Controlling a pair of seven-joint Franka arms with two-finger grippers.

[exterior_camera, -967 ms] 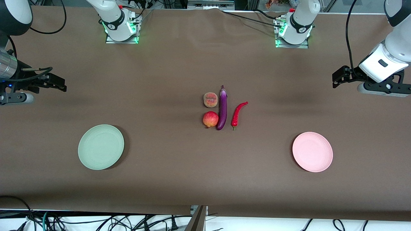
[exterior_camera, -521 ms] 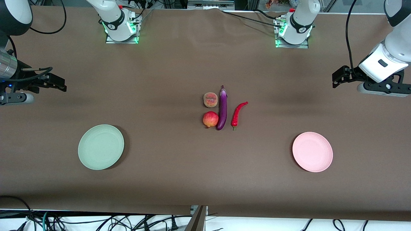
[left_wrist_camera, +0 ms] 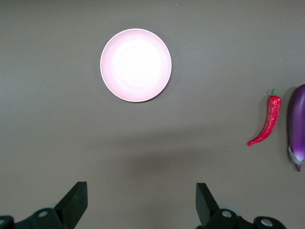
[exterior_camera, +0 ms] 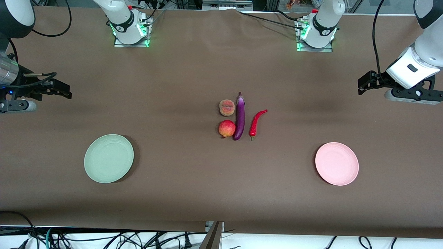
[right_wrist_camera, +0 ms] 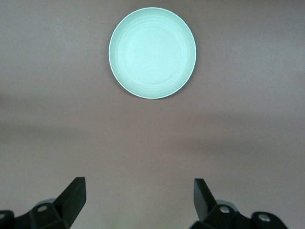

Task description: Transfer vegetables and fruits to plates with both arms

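Nothing is seen moved since the earlier frame: peach and pomegranate, mid-tabletop beside eggplant and chili, are shown only from the front, while both jaws, left gripper above pink plate, right gripper above green plate, are held wide, empty.

A round, matte, pale mint green plate with faint concentric rings lies flat on the plain brown table covering, with nothing on it. The right arm's black two-finger gripper hangs above bare covering near the plate and well apart from it. Its two fingertips stand spread wide, with nothing between them.
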